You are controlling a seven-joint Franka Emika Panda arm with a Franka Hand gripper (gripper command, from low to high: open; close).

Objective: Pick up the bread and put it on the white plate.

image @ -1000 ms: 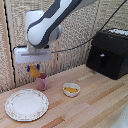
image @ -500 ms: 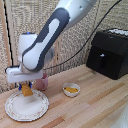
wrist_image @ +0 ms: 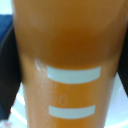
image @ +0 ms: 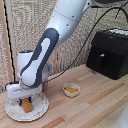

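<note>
The white plate [image: 44,106] with a patterned rim lies on the wooden table at the exterior view's left. My gripper [image: 23,103] is low over the plate and shut on the bread [image: 28,107], a small orange-tan piece that touches or nearly touches the plate's surface. In the wrist view the bread [wrist_image: 70,45] fills almost the whole picture as a blurred orange mass. A dark finger [wrist_image: 6,75] shows at its side and a bit of white plate [wrist_image: 122,102] behind it.
A small white bowl [image: 71,90] with yellow food stands to the exterior view's right of the plate. A black box-like appliance [image: 110,52] stands at the back right. A reed screen forms the back wall. The pink cup is hidden behind my arm.
My arm has swung down and toward the exterior view's left, bringing the bread from above the table down onto the plate.
</note>
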